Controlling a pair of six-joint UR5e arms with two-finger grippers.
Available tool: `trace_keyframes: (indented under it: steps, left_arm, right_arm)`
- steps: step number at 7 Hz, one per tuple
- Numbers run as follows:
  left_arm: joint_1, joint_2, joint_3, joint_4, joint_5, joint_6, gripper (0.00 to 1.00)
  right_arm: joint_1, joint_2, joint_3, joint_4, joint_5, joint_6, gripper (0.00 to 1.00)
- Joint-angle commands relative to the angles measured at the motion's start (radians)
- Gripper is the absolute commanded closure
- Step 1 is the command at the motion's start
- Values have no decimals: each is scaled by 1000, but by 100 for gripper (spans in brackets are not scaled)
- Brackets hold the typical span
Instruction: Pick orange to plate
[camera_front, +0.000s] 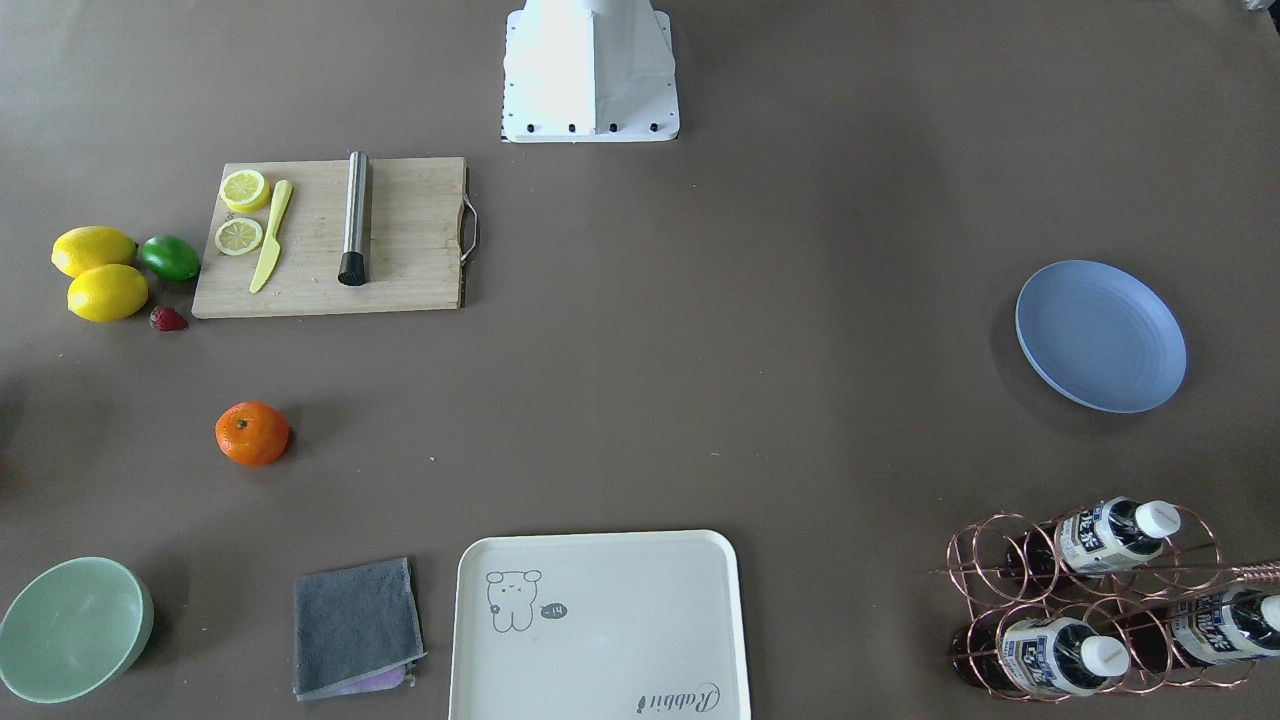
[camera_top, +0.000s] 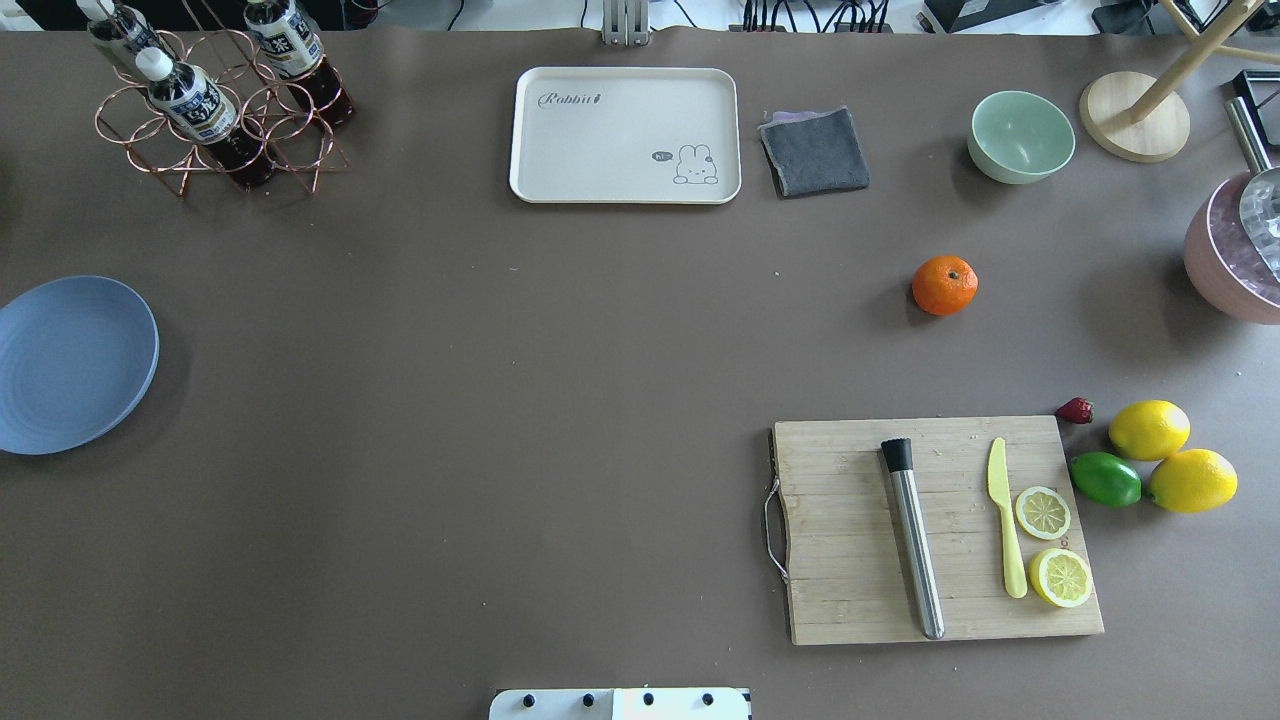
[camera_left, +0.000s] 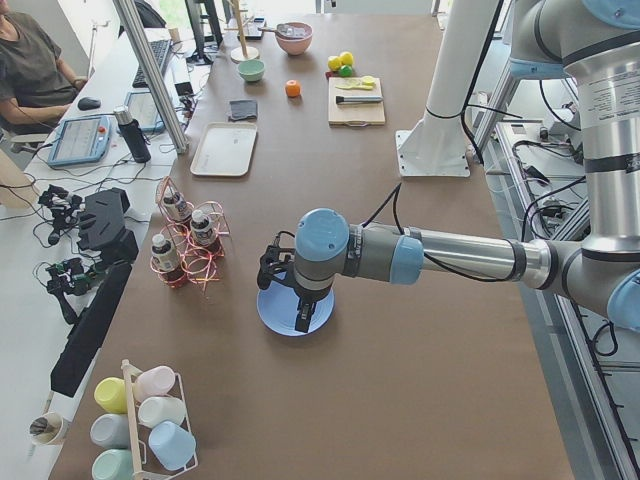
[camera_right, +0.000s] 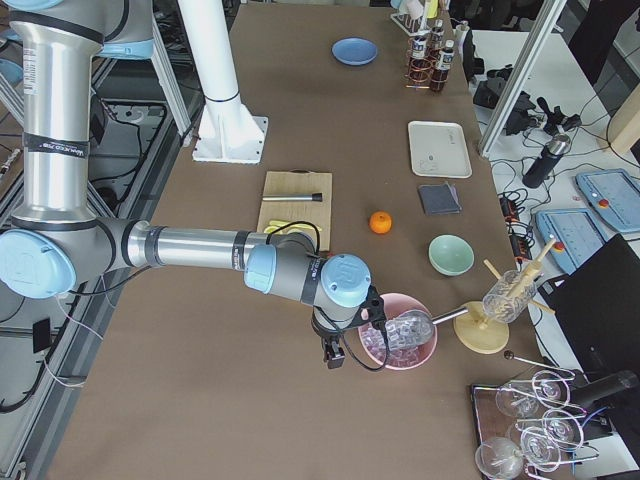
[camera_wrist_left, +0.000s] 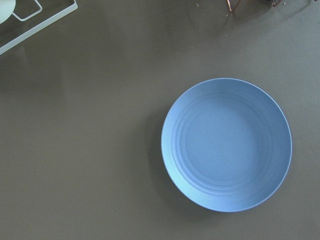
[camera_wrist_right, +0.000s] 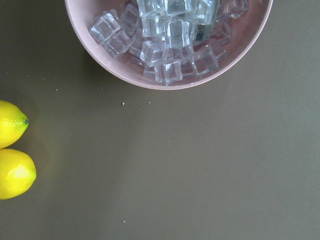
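- One orange is seen lying free on the tabletop, between the cutting board and the grey cloth.
- One blue plate is set well apart from it, at the opposite end.
- Two whole lemons, one lime and one strawberry are grouped beside the board; two lemon slices are laid on it.
- Three bottles are held in one wire rack.
- The left claw is hung over the plate, the right claw beside one pink bowl of ice; both are spread open.
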Motion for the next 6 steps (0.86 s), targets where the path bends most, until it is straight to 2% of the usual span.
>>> trace_keyframes:
  steps: [1,2,5,6]
  left_arm:
    - [0,-1,5,0,1,1,2]
    - [2,1,5,-9,1,8,2]
    - [2,39,54,-144,10,1,2]
    - [5,41,59,-143,10,-1,2]
  right_arm:
    - [0,-1,1,2,2,2,0]
    - [0,-1,-3,17,0,6,0]
    - [0,-1,-6,17,3,6,0]
    - [0,-1,-6,17,2,6,0]
